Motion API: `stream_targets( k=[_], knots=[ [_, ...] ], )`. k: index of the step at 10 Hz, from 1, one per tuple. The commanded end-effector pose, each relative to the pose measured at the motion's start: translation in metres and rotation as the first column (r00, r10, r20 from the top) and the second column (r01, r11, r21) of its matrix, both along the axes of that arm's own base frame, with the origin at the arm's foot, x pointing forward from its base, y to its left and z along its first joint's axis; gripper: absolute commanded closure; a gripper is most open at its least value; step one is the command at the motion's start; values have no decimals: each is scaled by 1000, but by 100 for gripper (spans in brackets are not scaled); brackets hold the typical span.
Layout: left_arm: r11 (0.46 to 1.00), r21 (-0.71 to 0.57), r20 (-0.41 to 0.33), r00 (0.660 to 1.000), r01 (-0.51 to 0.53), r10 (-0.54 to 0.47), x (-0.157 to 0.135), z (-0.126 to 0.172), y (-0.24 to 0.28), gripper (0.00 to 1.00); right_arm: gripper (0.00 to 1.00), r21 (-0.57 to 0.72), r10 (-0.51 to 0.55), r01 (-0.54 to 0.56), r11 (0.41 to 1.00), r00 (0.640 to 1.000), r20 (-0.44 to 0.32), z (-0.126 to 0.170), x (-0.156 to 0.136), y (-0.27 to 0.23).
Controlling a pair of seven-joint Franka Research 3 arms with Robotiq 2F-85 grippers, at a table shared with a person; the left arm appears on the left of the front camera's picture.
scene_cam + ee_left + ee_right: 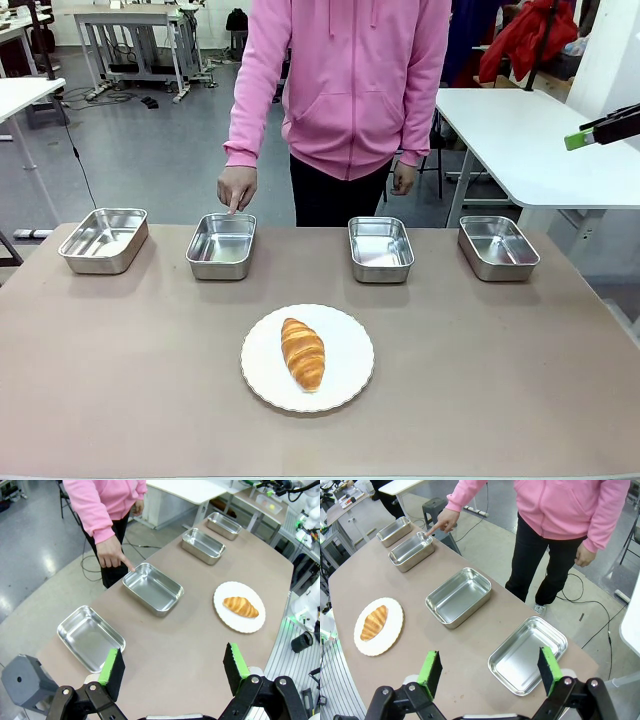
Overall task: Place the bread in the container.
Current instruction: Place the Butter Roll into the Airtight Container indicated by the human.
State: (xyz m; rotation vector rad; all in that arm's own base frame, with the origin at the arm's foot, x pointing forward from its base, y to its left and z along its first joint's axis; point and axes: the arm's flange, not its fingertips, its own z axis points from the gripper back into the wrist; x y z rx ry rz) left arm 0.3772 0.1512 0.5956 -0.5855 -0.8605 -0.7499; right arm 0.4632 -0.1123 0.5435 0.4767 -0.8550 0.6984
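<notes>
The left end effector (pixel 173 665) has two black fingers faced with bright green pads (pixel 109 661), carried on black linkage bars joined by silver screws, and a grey stool with a small dark hole in it stands on the floor beyond the table. The right end effector (pixel 490 667) is built alike: black fingers, green pads (pixel 546 662), black links with round silver pivots below them. Beyond both, the person wears a pink hooded sweatshirt (pixel 345 75) with ribbed cuffs and a front pocket, over black trousers (pixel 545 560).
</notes>
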Motion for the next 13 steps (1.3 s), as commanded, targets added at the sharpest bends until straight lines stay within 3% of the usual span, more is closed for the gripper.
stream_targets(
  k=[1,5,8,10,11,13],
  knots=[
    [1000,-1,6,1000,1,-1,0,1,-1,0,0,1,2,-2,1000,1000,2,0,0,1],
    [1000,0,0,1000,0,0,0,0,0,0,0,1,2,-2,1000,1000,2,0,0,1],
    [996,75,-130,990,-54,64,24,20,-104,0,0,1,2,-2,1000,1000,2,0,0,1],
    [987,146,-200,975,-73,102,32,10,-190,0,0,1,2,-2,1000,1000,2,0,0,1],
    [978,177,-251,956,-107,150,35,0,-236,0,0,1,2,-2,1000,1000,2,0,0,1],
    [928,253,-342,872,-274,351,38,-33,-315,0,0,1,2,-2,1000,1000,2,0,0,1]
  ],
)
